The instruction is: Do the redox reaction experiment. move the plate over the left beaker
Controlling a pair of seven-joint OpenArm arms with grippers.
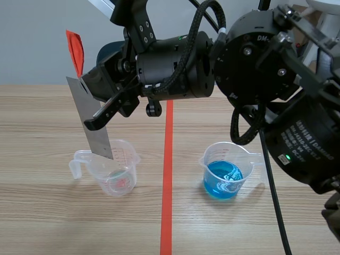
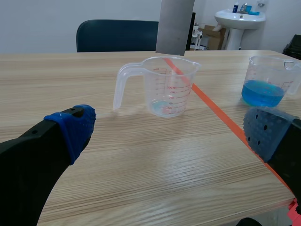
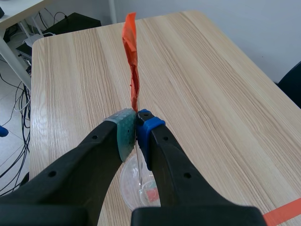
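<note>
Now the right gripper [image 3: 136, 123], pinching the plate [image 1: 97, 133] just above the left beaker [image 1: 114, 172], seems almost placed; next needs a steady, centred hold.

A simple laboratory or teaching room is suggested: a clear graduated beaker [image 2: 167, 87] and a beaker of blue liquid [image 2: 270, 80] are set out on a pale wooden desk [image 2: 141, 179] marked with an orange-red tape line [image 1: 167, 175]. A white washbasin [image 2: 237, 19] with bottles [image 2: 235, 7] on its rim, a cardboard box [image 2: 214, 40] and a dark blue chair [image 2: 115, 35] are seen against plain white walls. Loose cables [image 3: 61, 23] are seen on the floor beside the desk.
</note>
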